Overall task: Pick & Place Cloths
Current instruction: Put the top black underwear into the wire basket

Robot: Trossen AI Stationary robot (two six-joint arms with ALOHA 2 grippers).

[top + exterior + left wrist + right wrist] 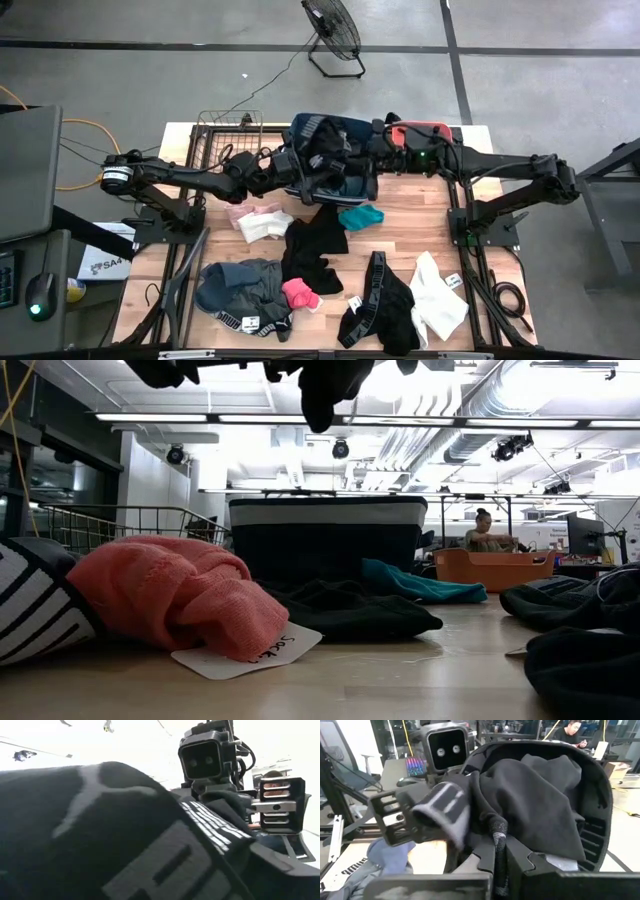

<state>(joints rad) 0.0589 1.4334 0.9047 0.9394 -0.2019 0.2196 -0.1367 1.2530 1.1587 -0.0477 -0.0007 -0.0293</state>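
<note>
A black cloth (325, 160) with a grey lettered waistband (200, 815) hangs in the air over the blue fabric bin (300, 125), between my two grippers. My right gripper (500, 850) comes in from the table's right and is shut on it. My left gripper (437, 822) faces it from the left, jaws wide, with the waistband end (442, 802) draped into it. In the low view the cloth's lower tip (320, 400) dangles above the bin (325, 535). More cloths lie spread on the table nearer the front. My right gripper pinches a bunched fold of the black cloth (495, 827) between its two fingers, coming level from the table's right. The cloth heaps over the fingers, slack and lifted clear of the bin. My left gripper has the waistband lying over one finger (395, 820); the other finger is hidden by cloth.
On the table lie pale pink and white pieces (262, 222), a black one (315, 240), teal (360, 215), grey and black (245, 290), bright pink (300, 293), black (375, 310) and white (440, 300). A wire basket (225, 135) and a coral tub (420, 130) flank the bin.
</note>
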